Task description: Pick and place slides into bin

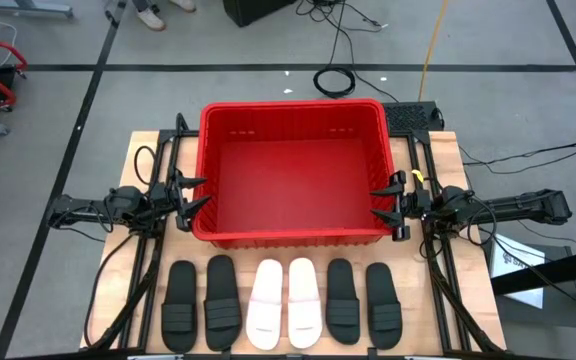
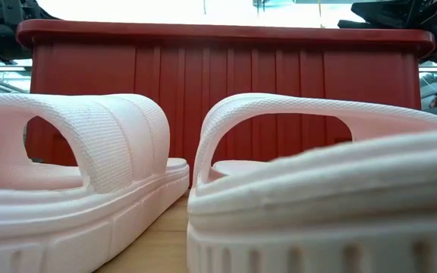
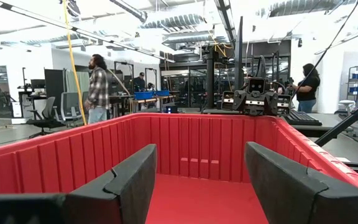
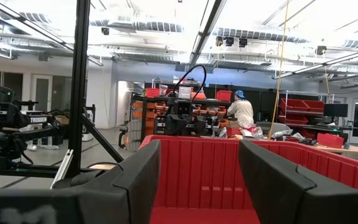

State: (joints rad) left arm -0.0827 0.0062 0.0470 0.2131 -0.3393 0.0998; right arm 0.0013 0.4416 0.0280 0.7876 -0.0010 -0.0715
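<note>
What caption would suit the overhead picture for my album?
Two open grippers, left and right, flank an empty red bin above six slides in a row.

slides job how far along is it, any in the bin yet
Nothing looks done: the red bin is empty. All six slides lie in a row on the table in front of it, four black slides around the white pair. Nothing is in hand: the left pincer and right pincer are open at the bin's side walls. All six picks remain.
</note>
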